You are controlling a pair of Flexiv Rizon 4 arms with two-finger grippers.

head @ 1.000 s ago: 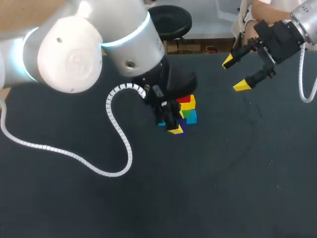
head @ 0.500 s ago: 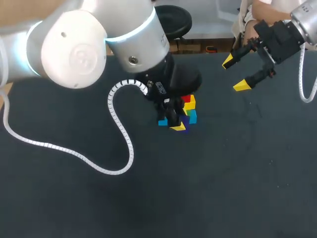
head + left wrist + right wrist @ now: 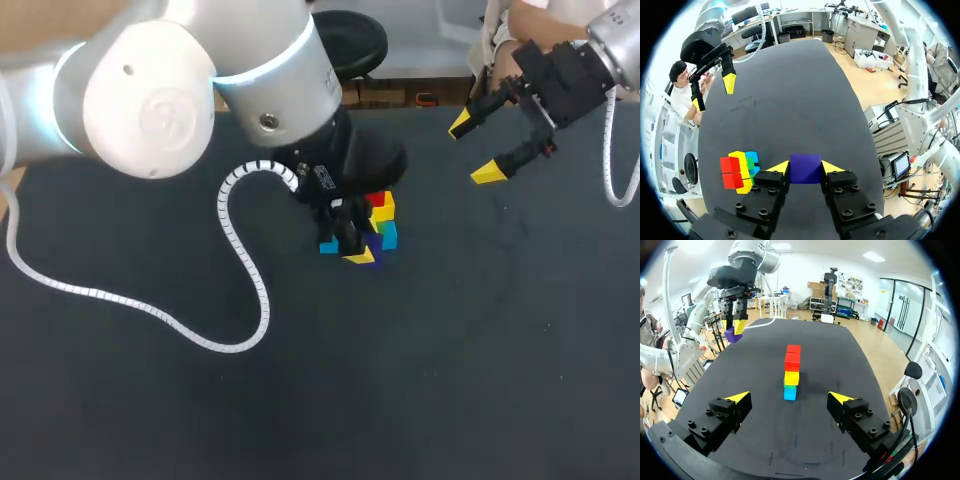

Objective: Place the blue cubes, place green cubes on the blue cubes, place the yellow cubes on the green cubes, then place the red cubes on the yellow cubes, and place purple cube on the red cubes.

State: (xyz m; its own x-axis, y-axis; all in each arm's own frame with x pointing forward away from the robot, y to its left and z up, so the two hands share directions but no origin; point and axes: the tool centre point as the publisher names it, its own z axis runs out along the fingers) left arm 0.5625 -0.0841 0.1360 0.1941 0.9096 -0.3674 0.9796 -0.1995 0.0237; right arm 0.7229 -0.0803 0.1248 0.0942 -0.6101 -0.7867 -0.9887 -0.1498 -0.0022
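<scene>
Gripping the purple cube [image 3: 805,168] in the left gripper [image 3: 805,167], both yellow tips pressing on its opposite sides. Holding it off the table [image 3: 450,350], just beside the stack [image 3: 791,372] rather than over it. Judging the task nearly done: showing, in the right wrist view, blue at the base, a sliver of green, yellow, then red on top. Leaving only the purple cube to be set on the red top. Resting the right gripper [image 3: 790,398] wide open and empty, well apart from the stack, facing it.

Against a second ago, having brought the left gripper and its cube slightly closer to the stack. Showing no shift over the last half second. Holding the right gripper where it was.
</scene>
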